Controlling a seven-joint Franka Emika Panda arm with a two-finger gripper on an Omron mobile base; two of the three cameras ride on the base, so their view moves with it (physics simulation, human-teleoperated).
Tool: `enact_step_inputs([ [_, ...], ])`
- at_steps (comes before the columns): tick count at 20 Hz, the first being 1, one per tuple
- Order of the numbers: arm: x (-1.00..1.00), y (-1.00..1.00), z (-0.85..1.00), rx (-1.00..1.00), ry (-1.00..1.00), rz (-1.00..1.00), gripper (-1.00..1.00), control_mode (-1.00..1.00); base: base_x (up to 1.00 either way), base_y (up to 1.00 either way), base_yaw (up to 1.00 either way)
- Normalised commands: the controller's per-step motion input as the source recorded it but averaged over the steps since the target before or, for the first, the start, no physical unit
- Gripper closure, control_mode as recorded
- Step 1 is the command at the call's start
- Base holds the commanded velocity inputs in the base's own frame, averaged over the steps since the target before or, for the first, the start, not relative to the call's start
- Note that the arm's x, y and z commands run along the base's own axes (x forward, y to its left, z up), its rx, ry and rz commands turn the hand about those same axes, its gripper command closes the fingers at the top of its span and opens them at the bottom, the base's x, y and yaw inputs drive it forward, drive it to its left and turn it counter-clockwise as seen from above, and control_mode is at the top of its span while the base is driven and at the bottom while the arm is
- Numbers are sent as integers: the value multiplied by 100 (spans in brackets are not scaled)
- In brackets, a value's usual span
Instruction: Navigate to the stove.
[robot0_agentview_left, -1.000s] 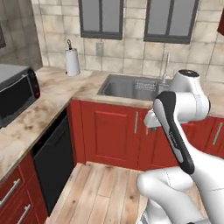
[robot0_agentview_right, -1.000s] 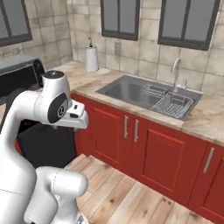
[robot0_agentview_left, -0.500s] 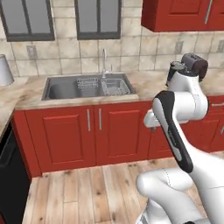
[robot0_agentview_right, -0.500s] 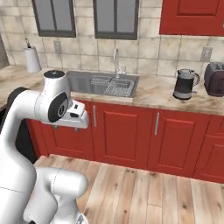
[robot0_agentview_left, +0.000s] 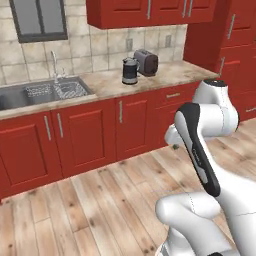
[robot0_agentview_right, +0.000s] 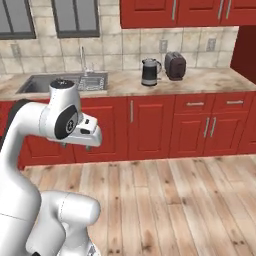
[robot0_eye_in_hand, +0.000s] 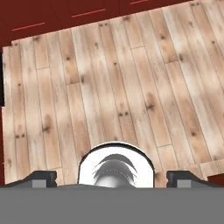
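The stove is out of view. My gripper (robot0_eye_in_hand: 113, 178) points down at the wooden floor (robot0_eye_in_hand: 109, 87). Its two dark fingertips (robot0_eye_in_hand: 43, 178) stand wide apart, open, with nothing between them. In both base views the white arm is folded up close over the base, with the hand (robot0_agentview_right: 85, 136) held low in front of the red lower cabinets (robot0_agentview_right: 150, 125).
A steel sink (robot0_agentview_left: 40, 92) with a tap is set in the counter at the left. A dark kettle (robot0_agentview_left: 130, 71) and a toaster (robot0_agentview_left: 146, 62) stand on the counter (robot0_agentview_left: 170, 75) further right. Tall red cabinets (robot0_agentview_left: 225, 50) close the right end. Open wooden floor (robot0_agentview_right: 165, 200) lies ahead.
The whole picture has slid left as the base turned right: microwave, paper towel and dishwasher have left the views, and kettle, toaster and tall cabinets have come in. The gripper stays open.
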Motion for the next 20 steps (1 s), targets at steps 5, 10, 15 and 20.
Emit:
enact_step_inputs([
  [5,0,0,0,0,0,0,-100,100,-83,-3,-57],
  [10,0,0,0,0,0,0,-100,100,-40,-14,-64],
  [15,0,0,0,0,0,0,-100,100,-12,-15,-68],
  [20,0,0,0,0,0,0,-100,100,-1,-10,-68],
])
